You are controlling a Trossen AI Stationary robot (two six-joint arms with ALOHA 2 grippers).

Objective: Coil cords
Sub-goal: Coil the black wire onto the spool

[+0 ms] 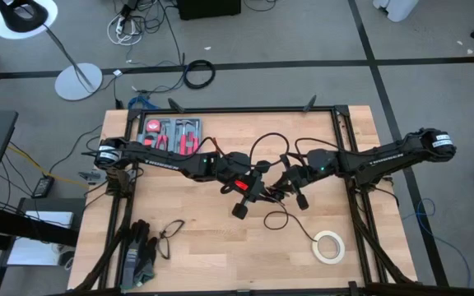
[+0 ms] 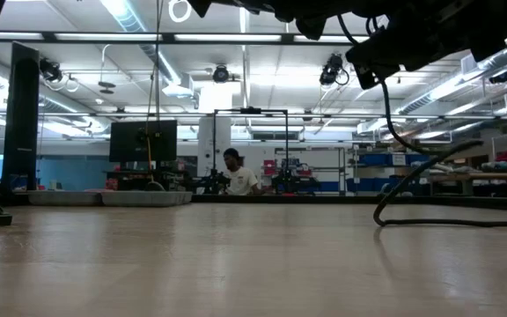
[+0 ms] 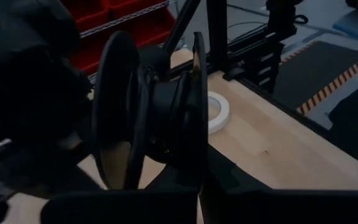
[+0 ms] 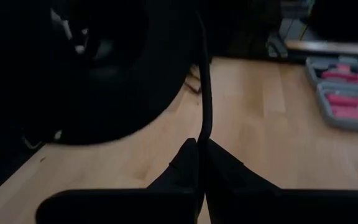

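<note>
**Both claws pinched on the cord mid-table, slack loop hangs toward the front**

High view: the thin black flexible cord (image 1: 271, 220) runs between the two claws at the middle of the light wooden table (image 1: 220, 263). One arc rises behind them and a loose loop lies in front, toward the cream-white tape roll (image 1: 329, 246). The left claw (image 1: 249, 191) and right claw (image 1: 290, 182) sit close together, both arms stretched inward and roughly level, so neither is really nearer. My guess is the next wrap turns on that front loop.

Low view: the cord hangs down from the dark gear overhead and touches the table on the right, then trails flat.

Left wrist view: claw shut; looks like cord strands clamped between the fingers, hard to say more.

Right wrist view: fingers closed tight on the cord, which stands straight out of the tips.
</note>
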